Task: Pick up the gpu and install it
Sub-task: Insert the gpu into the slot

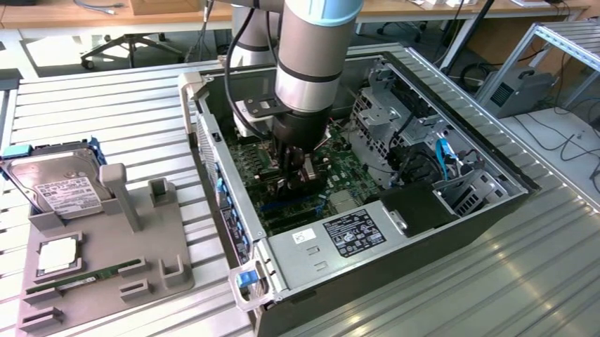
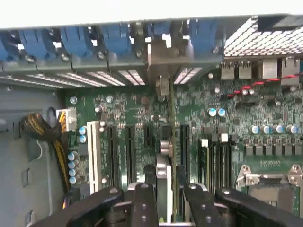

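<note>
My gripper [image 1: 298,177] is down inside the open computer case [image 1: 281,270], over the green motherboard [image 1: 347,175]. It is shut on the gpu [image 2: 166,165], which the wrist view shows edge-on between the two black fingers [image 2: 142,203]. The card stands upright along the expansion slots [image 2: 129,151]. Its pale metal bracket [image 2: 161,54] sits against the case's rear slot wall, between the blue latches [image 2: 85,40]. I cannot tell whether its lower edge sits fully in a slot. In the exterior view the arm hides most of the card.
A grey parts holder [image 1: 140,246] lies on the slatted table at the exterior view's left. It holds a silver hard drive [image 1: 56,186], a processor [image 1: 58,254] and a green memory stick [image 1: 84,277]. Yellow cables [image 2: 42,130] and drive cages [image 1: 394,119] crowd the case.
</note>
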`<state>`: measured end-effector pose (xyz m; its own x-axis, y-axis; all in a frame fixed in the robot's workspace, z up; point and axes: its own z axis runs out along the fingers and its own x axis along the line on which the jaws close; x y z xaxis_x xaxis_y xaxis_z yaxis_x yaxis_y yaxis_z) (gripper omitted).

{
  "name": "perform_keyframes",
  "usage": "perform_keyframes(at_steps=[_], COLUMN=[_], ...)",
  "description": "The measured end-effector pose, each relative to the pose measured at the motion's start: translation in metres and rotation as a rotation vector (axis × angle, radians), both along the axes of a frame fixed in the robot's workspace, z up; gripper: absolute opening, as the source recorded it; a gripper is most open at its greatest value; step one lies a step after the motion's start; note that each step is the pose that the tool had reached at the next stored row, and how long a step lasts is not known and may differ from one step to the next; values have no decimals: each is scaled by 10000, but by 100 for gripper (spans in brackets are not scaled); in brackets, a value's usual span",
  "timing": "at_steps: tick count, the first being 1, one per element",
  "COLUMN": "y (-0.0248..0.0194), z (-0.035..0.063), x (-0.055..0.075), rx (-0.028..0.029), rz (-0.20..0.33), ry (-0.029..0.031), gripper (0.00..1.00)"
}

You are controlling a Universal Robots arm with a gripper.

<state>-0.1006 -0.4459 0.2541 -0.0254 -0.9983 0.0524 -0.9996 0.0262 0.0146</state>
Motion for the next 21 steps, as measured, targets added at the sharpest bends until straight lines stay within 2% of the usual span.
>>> perform_keyframes(at_steps=[18, 20, 21], y=[0, 0, 0], z=[0, 0, 0], x=[0, 0, 0], rx=[0, 0, 0], rz=[0, 0, 0], ry=[0, 0, 0], gripper=[27, 40, 40])
